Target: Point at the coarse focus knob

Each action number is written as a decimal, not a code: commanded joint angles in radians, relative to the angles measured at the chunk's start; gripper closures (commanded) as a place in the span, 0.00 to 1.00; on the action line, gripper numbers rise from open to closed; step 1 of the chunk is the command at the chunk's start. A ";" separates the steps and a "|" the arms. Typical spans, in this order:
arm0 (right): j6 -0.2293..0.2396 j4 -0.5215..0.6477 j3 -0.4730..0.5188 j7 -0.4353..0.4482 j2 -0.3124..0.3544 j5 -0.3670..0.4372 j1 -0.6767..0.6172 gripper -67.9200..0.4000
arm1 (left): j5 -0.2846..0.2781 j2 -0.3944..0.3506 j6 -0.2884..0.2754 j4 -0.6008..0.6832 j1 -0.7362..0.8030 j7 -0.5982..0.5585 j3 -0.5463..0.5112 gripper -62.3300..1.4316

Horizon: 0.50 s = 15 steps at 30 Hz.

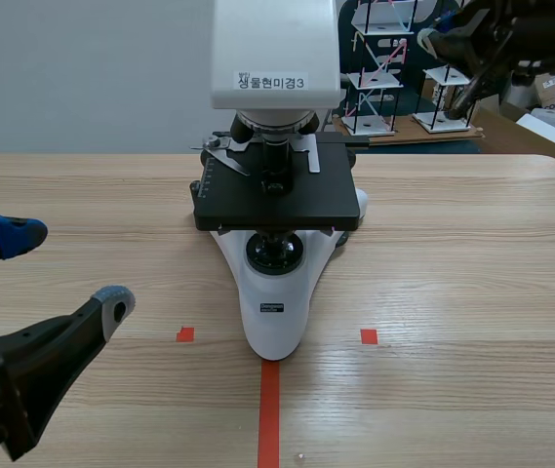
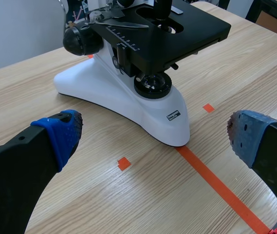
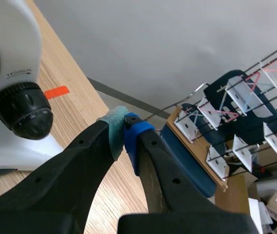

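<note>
Two pads (image 3: 114,134), pressed together on nothing, close the right gripper (image 3: 124,129), raised near but clear of the black coarse focus knob (image 3: 24,112) on the microscope (image 3: 7,48)'s side. Left gripper (image 2: 153,136) gapes wide and empty over the table (image 1: 453,292), facing the microscope's white base.

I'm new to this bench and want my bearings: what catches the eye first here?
A white microscope with a black stage stands mid-table, its base on the orange-red tape line. The left gripper hangs open, low in front of it at the robot's left. The right gripper, shut, is raised at the far right, a black focus knob beside it in its wrist view.
</note>
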 commanded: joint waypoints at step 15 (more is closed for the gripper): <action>0.024 -0.052 -0.134 -0.040 -0.087 0.007 0.130 0.98 | -0.010 0.003 -0.002 0.016 0.002 -0.011 0.003 0.00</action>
